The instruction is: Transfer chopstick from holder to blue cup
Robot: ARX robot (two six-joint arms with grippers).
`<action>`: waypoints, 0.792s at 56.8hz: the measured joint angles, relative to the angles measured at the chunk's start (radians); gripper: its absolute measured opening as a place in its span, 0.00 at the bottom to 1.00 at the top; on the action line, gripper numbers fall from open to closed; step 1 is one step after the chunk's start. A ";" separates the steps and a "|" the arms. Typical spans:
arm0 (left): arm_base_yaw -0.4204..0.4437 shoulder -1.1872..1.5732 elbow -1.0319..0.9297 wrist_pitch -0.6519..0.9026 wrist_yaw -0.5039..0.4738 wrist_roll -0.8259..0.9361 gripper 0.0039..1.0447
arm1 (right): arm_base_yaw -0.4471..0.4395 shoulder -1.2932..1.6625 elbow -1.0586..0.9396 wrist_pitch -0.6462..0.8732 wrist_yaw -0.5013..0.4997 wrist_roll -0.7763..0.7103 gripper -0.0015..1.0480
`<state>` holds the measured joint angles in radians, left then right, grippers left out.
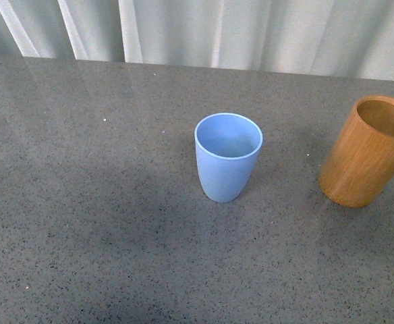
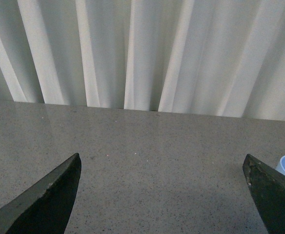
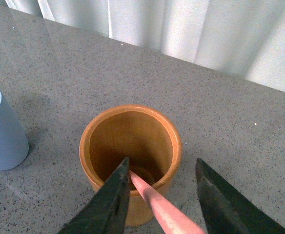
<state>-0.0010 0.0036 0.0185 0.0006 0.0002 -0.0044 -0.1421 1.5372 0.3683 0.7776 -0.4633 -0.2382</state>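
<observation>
The grey speckled desk (image 1: 82, 223) carries both vessels, and a pale curtain (image 1: 251, 34) hangs behind it. The wooden holder (image 1: 366, 158) stands on the robot's right side, and the blue cup (image 1: 225, 169) stands near the middle with its mouth up. They are apart from each other, I think so that the arm has free room to carry between them. The cup looks empty, so the transfer is not yet done. The left tool (image 2: 162, 157) hovers over a bare part of the desk with its jaws wide and nothing between them. It is probably parked there to stay out of the way. The right tool (image 3: 162, 163) hangs just above the holder's mouth with its jaws apart in a narrow gap, placed around the stick as if to prepare a grip. The pink chopstick (image 3: 157, 202) is in the holder: its lower end rests on the floor inside, and the shaft rises between the two fingers, close against one of them, while the other finger is clearly apart from it. Its long axis is slanted and not upright. It leans over the rim, and in the front view a small pink piece shows at the holder's right side, so the upper end points up and toward the robot's right.
</observation>
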 joint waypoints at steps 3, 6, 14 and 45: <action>0.000 0.000 0.000 0.000 0.000 0.000 0.94 | 0.001 -0.005 0.001 -0.008 -0.010 0.005 0.07; 0.000 0.000 0.000 0.000 0.000 0.000 0.94 | 0.002 -0.014 0.002 -0.018 -0.018 0.008 0.03; 0.000 0.000 0.000 0.000 0.000 0.000 0.94 | -0.004 -0.059 0.015 -0.062 -0.021 0.026 0.03; 0.000 0.000 0.000 0.000 0.000 0.000 0.94 | 0.176 -0.622 0.354 -0.748 -0.085 0.334 0.03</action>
<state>-0.0010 0.0036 0.0185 0.0006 0.0002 -0.0044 0.0341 0.9150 0.7219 0.0292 -0.5484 0.0956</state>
